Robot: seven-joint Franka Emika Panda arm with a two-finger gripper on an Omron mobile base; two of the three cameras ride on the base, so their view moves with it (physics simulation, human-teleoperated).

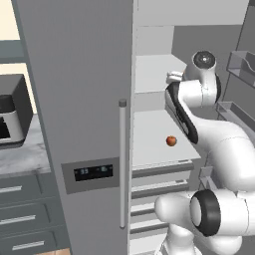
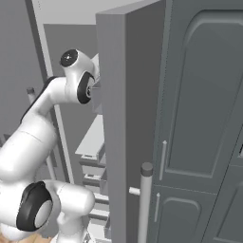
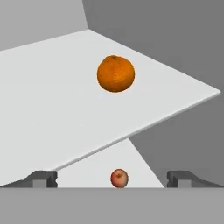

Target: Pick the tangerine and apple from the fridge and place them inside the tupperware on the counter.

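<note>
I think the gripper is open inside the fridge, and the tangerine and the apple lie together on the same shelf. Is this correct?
Not quite. The gripper is open in the fridge, but the fruits lie on different shelves: the hand view shows the tangerine on one shelf and the apple on the shelf below it.
</note>
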